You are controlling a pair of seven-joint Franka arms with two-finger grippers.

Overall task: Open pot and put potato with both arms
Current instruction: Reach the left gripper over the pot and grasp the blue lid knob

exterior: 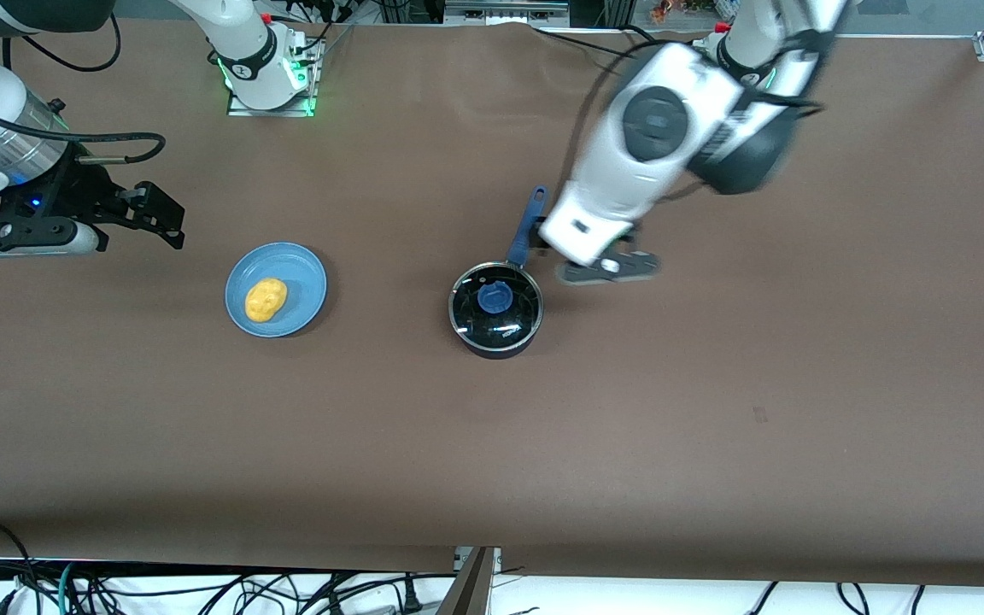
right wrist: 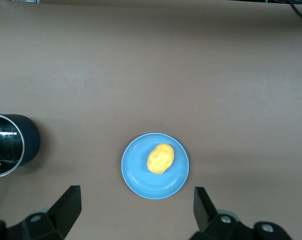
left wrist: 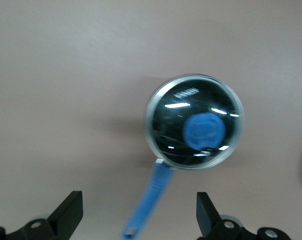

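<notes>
Brown paper covers the table (exterior: 492, 444), and the wide strip nearest the front camera lies bare from edge to edge — plenty of free room there. Farther in, near the middle, stands the black pot (exterior: 494, 314), its glass lid (exterior: 495, 306) on, blue knob (exterior: 494, 298) at the centre, and the blue handle (exterior: 526, 227) pointing away from the front camera. Well apart from it, toward the right arm's end, lies a flat blue plate (exterior: 304, 290) with the yellow potato (exterior: 266, 299) resting on it; bare table separates plate and pot. The left gripper (exterior: 607, 266) hangs just beside the pot, over the table next to the handle; its fingers (left wrist: 71, 212) stand wide apart, empty. The right gripper (exterior: 146, 213) waits over the table at its own end — fingers (right wrist: 68, 205) likewise spread wide, holding nothing, with the plate below in its wrist view.
</notes>
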